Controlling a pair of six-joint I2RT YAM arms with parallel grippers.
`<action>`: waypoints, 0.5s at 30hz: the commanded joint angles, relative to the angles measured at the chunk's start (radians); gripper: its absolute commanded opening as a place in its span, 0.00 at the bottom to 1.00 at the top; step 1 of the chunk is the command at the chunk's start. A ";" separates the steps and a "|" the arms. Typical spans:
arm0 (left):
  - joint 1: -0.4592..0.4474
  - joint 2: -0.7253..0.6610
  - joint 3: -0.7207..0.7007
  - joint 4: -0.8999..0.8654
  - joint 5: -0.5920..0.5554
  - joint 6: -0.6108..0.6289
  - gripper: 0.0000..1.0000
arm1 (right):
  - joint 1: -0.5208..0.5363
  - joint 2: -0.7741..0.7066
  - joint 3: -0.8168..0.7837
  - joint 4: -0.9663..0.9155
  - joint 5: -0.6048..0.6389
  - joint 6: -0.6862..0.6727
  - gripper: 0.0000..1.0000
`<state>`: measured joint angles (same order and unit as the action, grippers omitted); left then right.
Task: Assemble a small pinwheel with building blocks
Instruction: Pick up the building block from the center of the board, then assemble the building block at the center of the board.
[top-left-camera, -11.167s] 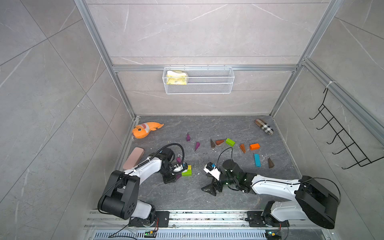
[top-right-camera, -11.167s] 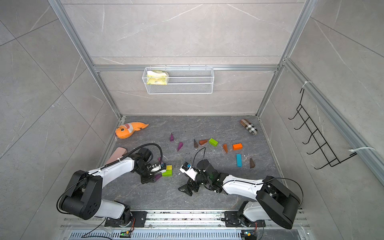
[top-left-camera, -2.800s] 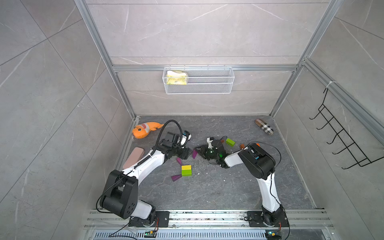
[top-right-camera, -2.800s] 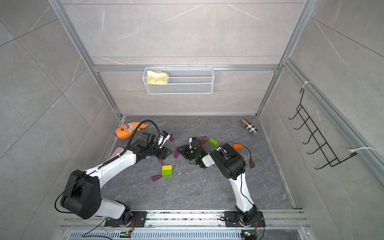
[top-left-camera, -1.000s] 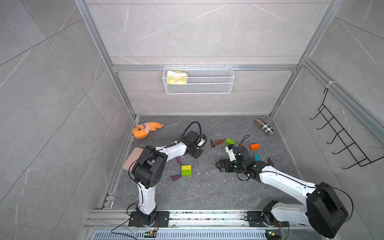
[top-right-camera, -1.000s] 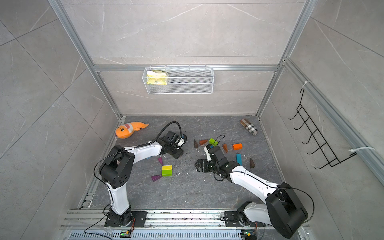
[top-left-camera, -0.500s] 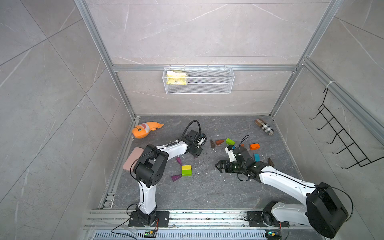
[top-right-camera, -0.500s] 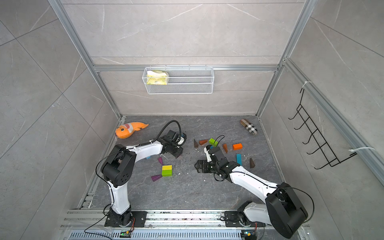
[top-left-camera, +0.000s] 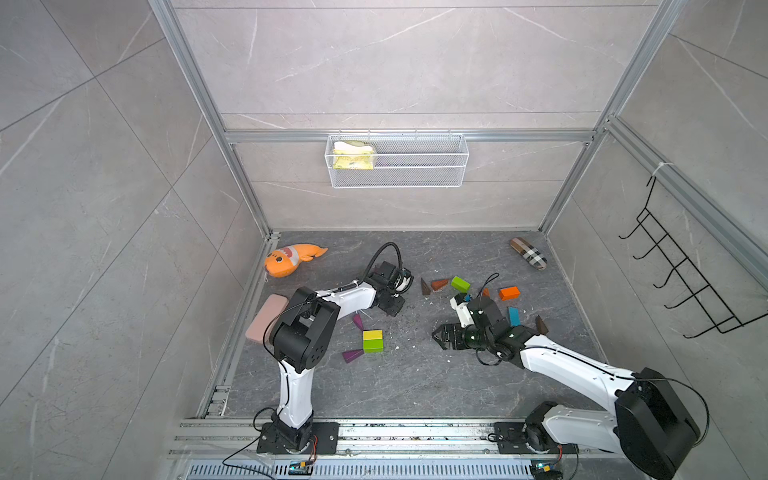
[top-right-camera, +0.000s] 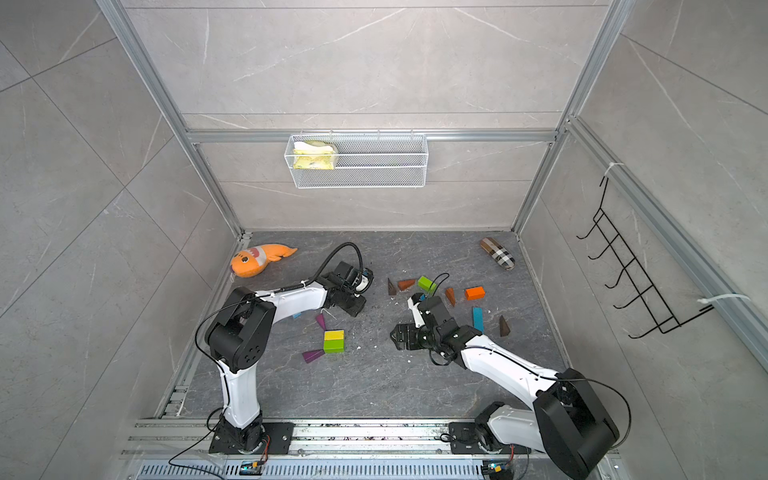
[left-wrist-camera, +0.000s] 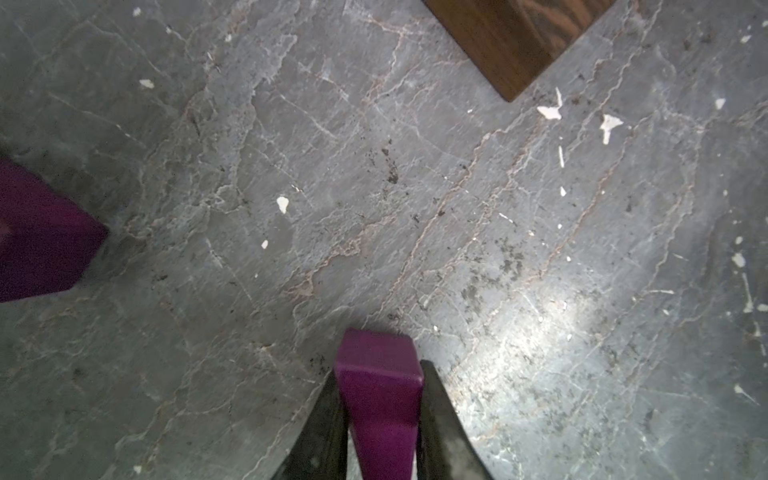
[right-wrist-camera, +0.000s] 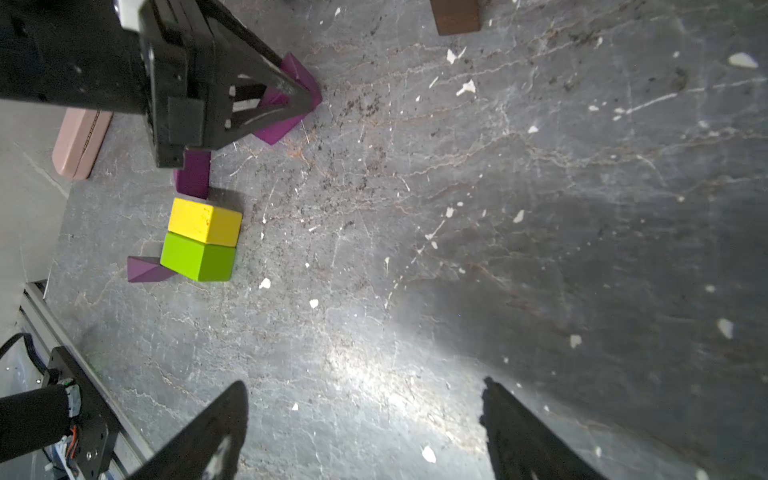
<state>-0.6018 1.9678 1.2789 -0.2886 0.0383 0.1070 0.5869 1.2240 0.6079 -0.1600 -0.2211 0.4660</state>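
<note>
Gripping a purple wedge (left-wrist-camera: 380, 415): the left gripper (left-wrist-camera: 380, 370) is clamped on it, jaws flat on both sides, low at the worktop (top-left-camera: 395, 386). Cannot tell if the wedge is lifted or resting.

Right gripper (right-wrist-camera: 361, 388) is spread wide and holds nothing. It sits low over bare worktop near the middle, tips toward the left arm's side.

Yellow block (top-left-camera: 372, 335) and green block (top-left-camera: 372, 346) touch side by side, apart from both grippers in both top views. Second wedge (top-left-camera: 357, 321) is just beside yellow. Third wedge (top-left-camera: 352, 355) has its tip against green.

Loose blocks behind the right arm:
- brown wedge (top-left-camera: 424, 286)
- green brick (top-left-camera: 460, 284)
- orange brick (top-left-camera: 509, 293)
- blue bar (top-left-camera: 513, 316)
- dark wedge (top-left-camera: 541, 324)

Open room: the front half of the worktop is bare, from the yellow-green pair to the front rail (top-left-camera: 374, 432). There is also a bare strip between the two grippers.

The left edge is crowded, with a pink case (top-left-camera: 264, 320) against the frame and a fish (top-left-camera: 286, 262) in the far-left corner. A checked pouch (top-left-camera: 528, 253) lies far right.

Surface: dark grey stone-look, white flecks all over, with a glare patch in both wrist views.

Room: grey tile walls and an aluminium frame (top-left-camera: 243, 183). A wire basket (top-left-camera: 415, 174) hangs on the back wall and a black hook rack (top-left-camera: 691, 266) on the right wall.
</note>
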 joint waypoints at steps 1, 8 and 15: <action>-0.003 -0.043 -0.005 -0.008 0.030 0.003 0.18 | 0.007 -0.043 -0.035 -0.022 0.009 -0.036 0.89; -0.004 -0.180 -0.116 0.015 0.025 0.005 0.15 | 0.007 -0.070 -0.067 -0.009 0.000 -0.030 0.88; -0.019 -0.283 -0.254 0.107 0.020 -0.032 0.14 | 0.057 -0.075 -0.069 0.006 -0.019 -0.058 0.88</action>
<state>-0.6098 1.7359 1.0573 -0.2417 0.0540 0.0959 0.6128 1.1687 0.5472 -0.1673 -0.2325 0.4435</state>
